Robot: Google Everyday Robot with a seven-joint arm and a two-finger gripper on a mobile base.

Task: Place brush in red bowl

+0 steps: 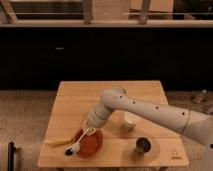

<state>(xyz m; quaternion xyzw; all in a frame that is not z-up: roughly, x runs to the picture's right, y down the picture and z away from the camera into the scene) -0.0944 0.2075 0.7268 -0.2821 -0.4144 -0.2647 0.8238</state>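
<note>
Cream-handled and thin, the brush (79, 139) is tilted over the left rim of the red bowl (91, 143) on the desk (70, 102), dark bristles hanging out near-left; it is looking light, stiff and easily rolled, best pinched mid-handle. Directly above the bowl, the end effector (90, 126) is hovering at the handle's upper end, though whether it is gripping I cannot tell.

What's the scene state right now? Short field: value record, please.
surface: wooden table
gripper: gripper low over the red bowl's rim, at the brush's upper end
brush: brush slanted over the left rim of the red bowl, whether gripped can't be told, dark head hanging outside to the lower left
red bowl: red bowl near the table's front edge, left of centre
yellow object: yellow elongated thing on the table left of the bowl
cups: white paper cup right of the bowl; small dark cup further right, near the front
</note>
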